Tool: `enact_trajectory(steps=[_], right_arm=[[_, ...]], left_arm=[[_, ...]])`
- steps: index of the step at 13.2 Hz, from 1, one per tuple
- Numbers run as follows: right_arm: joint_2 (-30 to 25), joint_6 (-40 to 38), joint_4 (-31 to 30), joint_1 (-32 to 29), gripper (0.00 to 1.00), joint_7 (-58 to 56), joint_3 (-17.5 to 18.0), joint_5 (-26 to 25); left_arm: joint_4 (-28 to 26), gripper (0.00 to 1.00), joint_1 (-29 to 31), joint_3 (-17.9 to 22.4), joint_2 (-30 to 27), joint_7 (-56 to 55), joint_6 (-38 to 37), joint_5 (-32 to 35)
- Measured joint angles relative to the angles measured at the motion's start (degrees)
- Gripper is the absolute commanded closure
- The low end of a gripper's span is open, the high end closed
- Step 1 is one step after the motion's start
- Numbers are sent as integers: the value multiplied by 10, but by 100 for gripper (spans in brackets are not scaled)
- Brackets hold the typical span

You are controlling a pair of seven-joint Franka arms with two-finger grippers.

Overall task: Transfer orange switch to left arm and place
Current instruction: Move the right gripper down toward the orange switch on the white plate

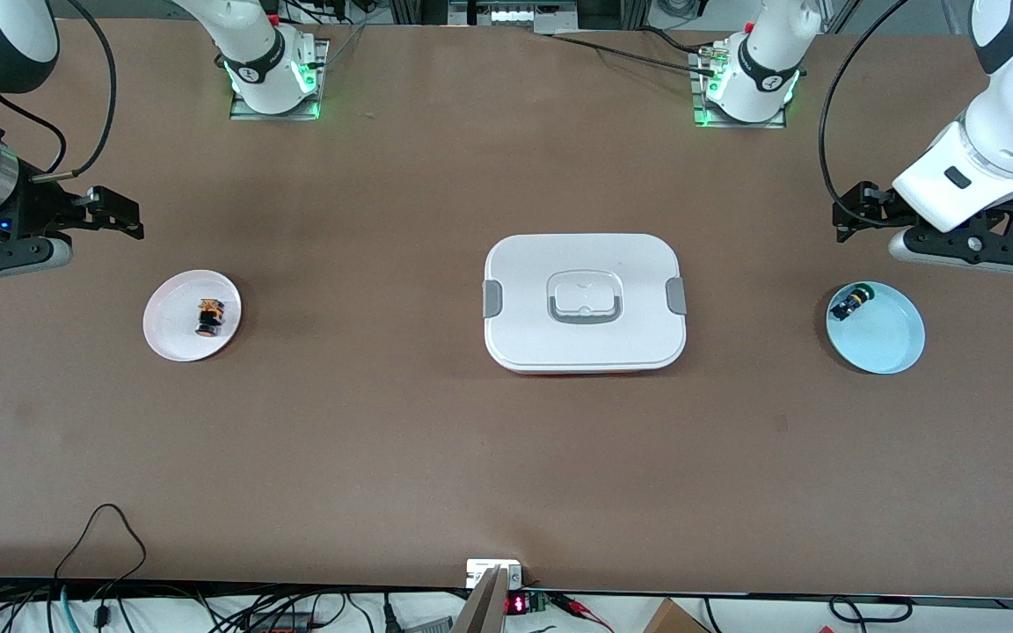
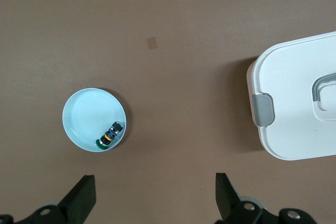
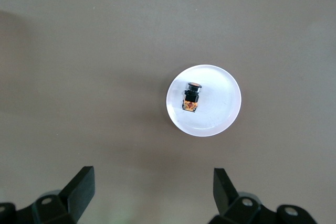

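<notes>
The orange switch (image 1: 209, 316) lies on its side on a small white plate (image 1: 174, 338) toward the right arm's end of the table; it also shows in the right wrist view (image 3: 191, 97). The white box (image 1: 524, 264) with grey clips stands at the table's middle, between the two plates. My right gripper (image 1: 1, 255) hovers open and empty over bare table beside the white plate, toward the robots' bases; its fingers frame bare table (image 3: 152, 179). My left gripper (image 1: 968, 249) hovers open and empty beside a light blue plate (image 1: 889, 338); it shows open in its wrist view (image 2: 156, 184).
A second black switch with a blue and green cap (image 1: 851, 303) lies on the light blue plate, also in the left wrist view (image 2: 109, 135). The box's end and one grey clip (image 2: 262, 109) show there too. Cables run along the table's near edge (image 1: 102, 527).
</notes>
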Motion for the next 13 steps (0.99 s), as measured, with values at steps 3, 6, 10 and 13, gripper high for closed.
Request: enact_trajectory(steps=[3,6,10,13], right_arm=[[0,0,0,-1,0,0,-2,10],[0,0,0,-3,0,0,-3,11],[15,2,23,-3,0,-1,-4,12],[26,2,38,-2,0,-2,-3,12]], left_arm=[[0,0,0,0,0,0,0,0],[0,0,0,0,0,0,0,0],[0,0,0,0,0,0,0,0],[0,0,0,0,0,0,0,0]])
